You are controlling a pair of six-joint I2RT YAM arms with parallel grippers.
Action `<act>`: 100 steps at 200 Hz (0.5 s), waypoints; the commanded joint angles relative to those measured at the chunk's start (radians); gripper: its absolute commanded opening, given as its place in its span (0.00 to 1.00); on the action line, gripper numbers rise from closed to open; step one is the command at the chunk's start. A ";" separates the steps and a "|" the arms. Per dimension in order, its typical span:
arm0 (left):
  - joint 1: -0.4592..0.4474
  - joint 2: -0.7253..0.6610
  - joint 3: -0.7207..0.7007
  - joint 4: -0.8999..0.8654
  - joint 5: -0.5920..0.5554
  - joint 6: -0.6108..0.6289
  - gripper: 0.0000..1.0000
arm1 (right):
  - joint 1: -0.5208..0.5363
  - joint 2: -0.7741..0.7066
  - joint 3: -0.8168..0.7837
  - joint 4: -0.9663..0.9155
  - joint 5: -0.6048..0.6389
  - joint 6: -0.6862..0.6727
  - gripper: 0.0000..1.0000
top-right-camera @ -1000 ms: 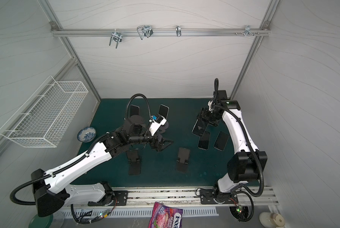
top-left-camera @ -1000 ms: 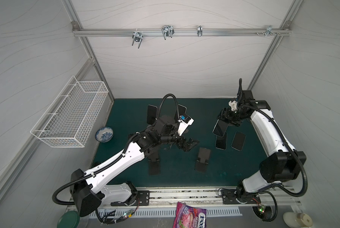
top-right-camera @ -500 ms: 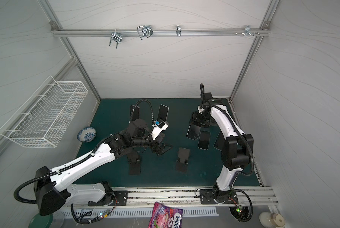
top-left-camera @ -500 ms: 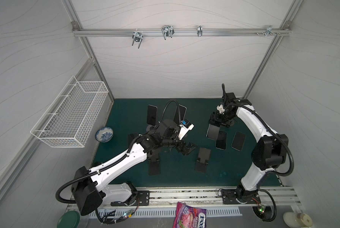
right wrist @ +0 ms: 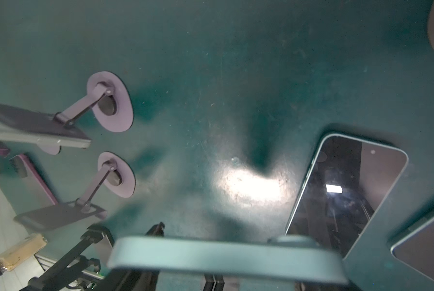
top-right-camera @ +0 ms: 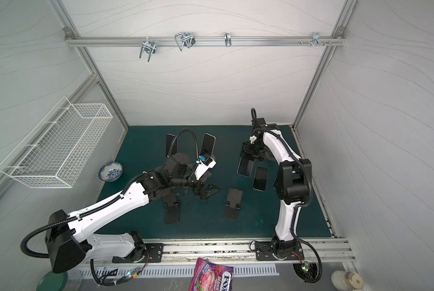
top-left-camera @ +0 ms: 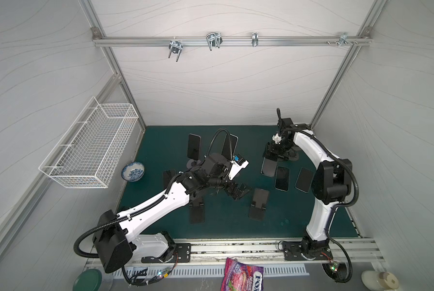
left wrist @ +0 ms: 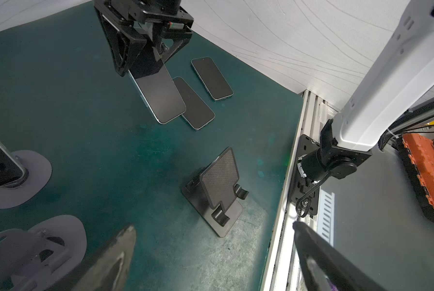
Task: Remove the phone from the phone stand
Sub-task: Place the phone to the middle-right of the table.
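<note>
The dark-screened slab phone with a pale green frame point(left wrist: 160, 98) is pinched at its upper end by the right gripper point(left wrist: 145, 54). It is clear of any stand and is hung at a slant over the dark green mat point(top-left-camera: 160, 141). Its long axis is run from the jaws down toward the robot's base rail, nearly parallel to the two dark phones laid flat point(top-left-camera: 282, 178) just beside it on its right. Whether its lower edge is touching the mat cannot be told. The laying-down is judged to turn on that alignment: the free end is to be lowered alongside the row, not across it. The left gripper point(top-left-camera: 240, 191) is spread wide and empty, near the empty black folding stand point(top-left-camera: 258, 206). Two further phones propped on round-based stands point(top-right-camera: 208, 144) are seen at the back — nearer to the left arm than to the right.
</note>
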 commanded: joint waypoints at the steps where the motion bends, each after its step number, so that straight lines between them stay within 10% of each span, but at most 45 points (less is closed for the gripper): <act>1: -0.005 0.008 -0.002 0.023 0.015 0.020 0.99 | 0.007 0.052 0.047 -0.019 -0.015 -0.018 0.65; 100: -0.005 0.003 0.000 0.013 -0.001 0.018 0.99 | 0.007 0.274 0.201 -0.073 -0.039 -0.021 0.66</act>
